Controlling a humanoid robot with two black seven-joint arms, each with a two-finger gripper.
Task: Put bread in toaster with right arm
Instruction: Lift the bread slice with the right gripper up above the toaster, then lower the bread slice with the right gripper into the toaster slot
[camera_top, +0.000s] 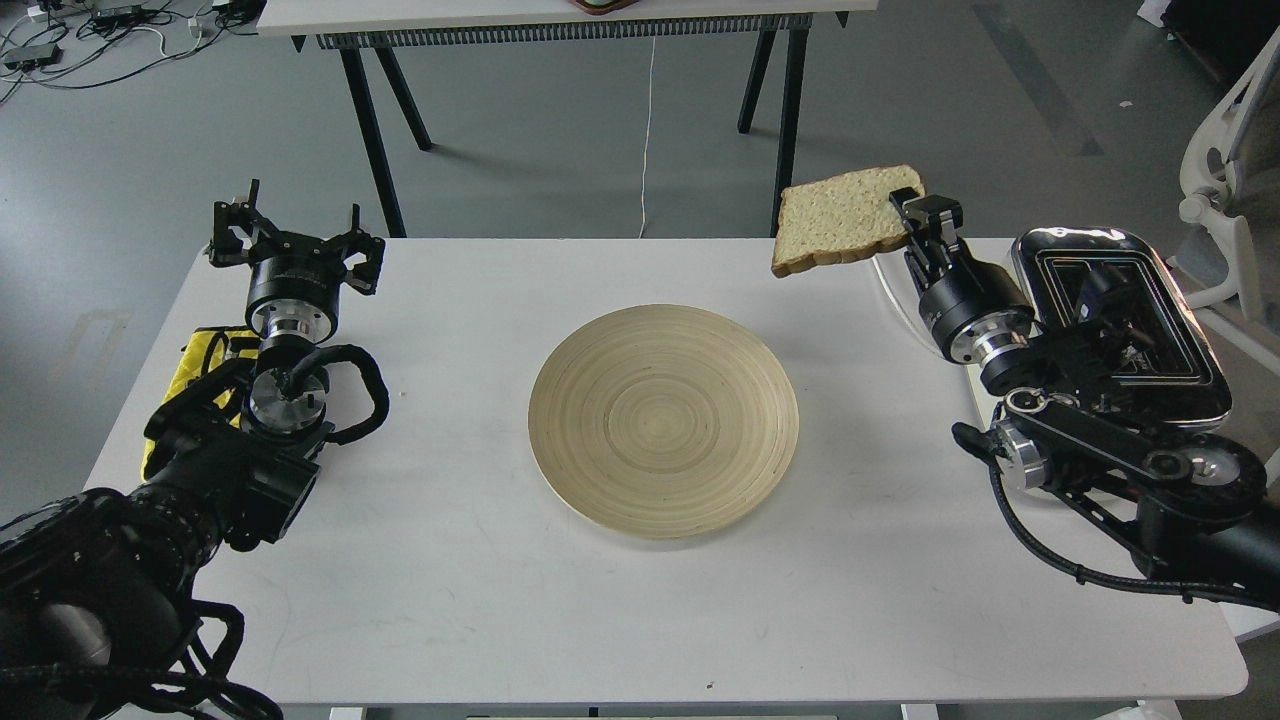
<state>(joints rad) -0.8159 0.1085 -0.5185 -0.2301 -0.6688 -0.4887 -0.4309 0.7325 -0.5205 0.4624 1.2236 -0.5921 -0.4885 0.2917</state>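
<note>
My right gripper (915, 222) is shut on the right edge of the bread (838, 221), a pale tan speckled slice with a brown crust, held in the air above the table's far right edge. The toaster (1125, 310), with a shiny chrome top and black slots, stands at the table's right side, right of the gripper and partly hidden by my right arm. My left gripper (296, 232) is open and empty at the far left of the table.
A round bamboo plate (664, 420) lies empty in the table's middle. A yellow cloth (200, 360) lies under my left arm. The toaster's white cord (895, 295) runs beside the right gripper. A second table (560, 20) stands behind. A white chair (1230, 170) stands at the far right.
</note>
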